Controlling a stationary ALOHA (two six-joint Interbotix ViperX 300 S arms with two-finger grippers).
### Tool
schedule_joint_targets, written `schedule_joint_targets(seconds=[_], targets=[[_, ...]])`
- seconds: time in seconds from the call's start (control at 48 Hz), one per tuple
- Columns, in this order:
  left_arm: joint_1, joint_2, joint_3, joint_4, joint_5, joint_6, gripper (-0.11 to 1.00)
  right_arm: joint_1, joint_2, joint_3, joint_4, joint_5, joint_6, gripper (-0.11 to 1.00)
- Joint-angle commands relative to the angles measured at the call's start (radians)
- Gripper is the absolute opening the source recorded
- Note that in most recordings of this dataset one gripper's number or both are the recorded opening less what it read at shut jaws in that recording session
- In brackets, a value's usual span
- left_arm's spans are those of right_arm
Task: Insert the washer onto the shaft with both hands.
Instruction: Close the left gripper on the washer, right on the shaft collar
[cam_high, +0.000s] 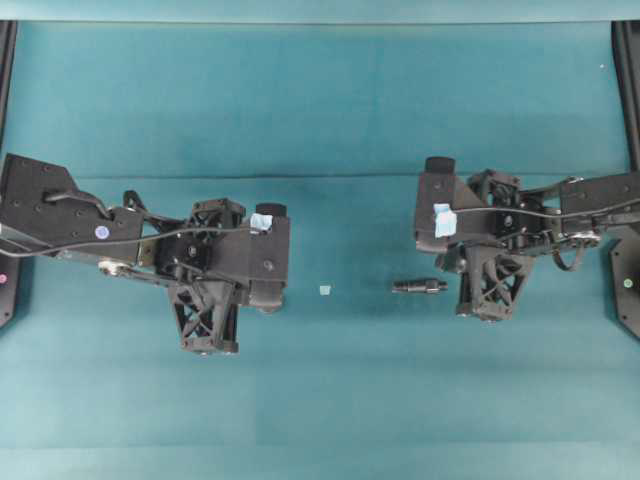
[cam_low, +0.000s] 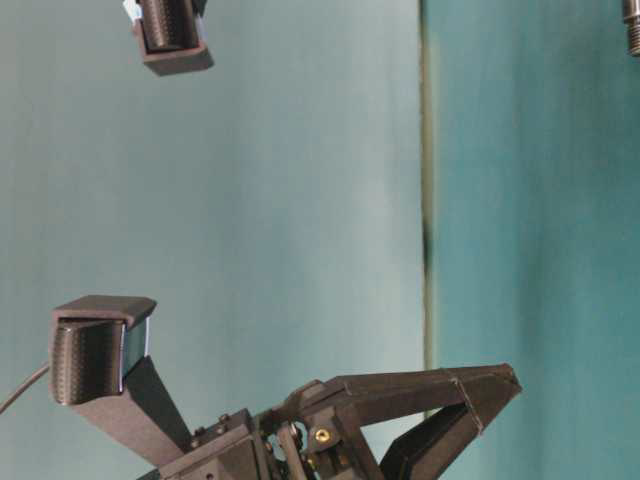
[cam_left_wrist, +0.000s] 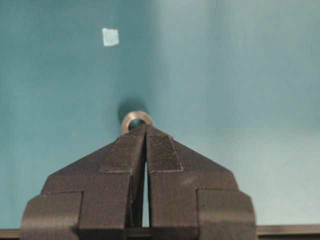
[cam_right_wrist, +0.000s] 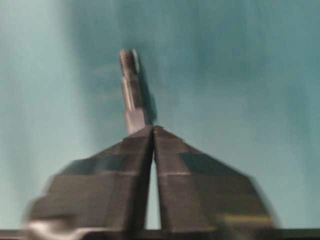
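1. Notice your left gripper (cam_left_wrist: 145, 131): in its wrist view the fingers meet at the tips, with the washer (cam_left_wrist: 136, 120) lying on the mat (cam_left_wrist: 240, 90) just past them at 12 o'clock, apparently not held.
2. Your right gripper (cam_right_wrist: 153, 131) has its tips together too; the shaft (cam_right_wrist: 132, 90) runs from them toward 12 o'clock, and whether it is pinched you cannot tell.
3. Overhead, you see the shaft lying flat at 9 o'clock from the right gripper; the washer is hidden under the left gripper.
4. A pale tape bit (cam_high: 325, 290) lies between the grippers.
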Motion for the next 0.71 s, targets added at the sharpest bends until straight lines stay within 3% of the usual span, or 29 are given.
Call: schedule_joint_targets(seconds=[0.0, 0.104, 0.208, 0.291, 0.416, 0.687], targets=[[0.005, -0.006, -0.006, 0.003, -0.006, -0.002, 0.14, 0.008, -0.002, -0.018, -0.003, -0.011, -0.048, 0.0], [0.006, -0.002, -0.005, 0.003, -0.006, -0.002, 0.41, 0.008, 0.003, -0.018, -0.003, -0.009, -0.084, 0.17], [0.006, 0.008, -0.006, 0.003, -0.006, -0.003, 0.75, 0.008, 0.012, -0.017, -0.003, -0.008, -0.107, 0.46], [0.006, 0.015, -0.006, 0.003, -0.006, -0.003, 0.93, 0.008, 0.026, -0.018, -0.002, -0.008, -0.107, 0.71], [0.006, 0.026, -0.005, 0.003, -0.006, -0.002, 0.9, 0.008, 0.043, -0.02, -0.003, -0.015, -0.106, 0.96], [0.005, 0.075, -0.005, 0.003, -0.011, -0.005, 0.87, 0.009, 0.08, -0.023, -0.003, -0.037, -0.104, 0.94]])
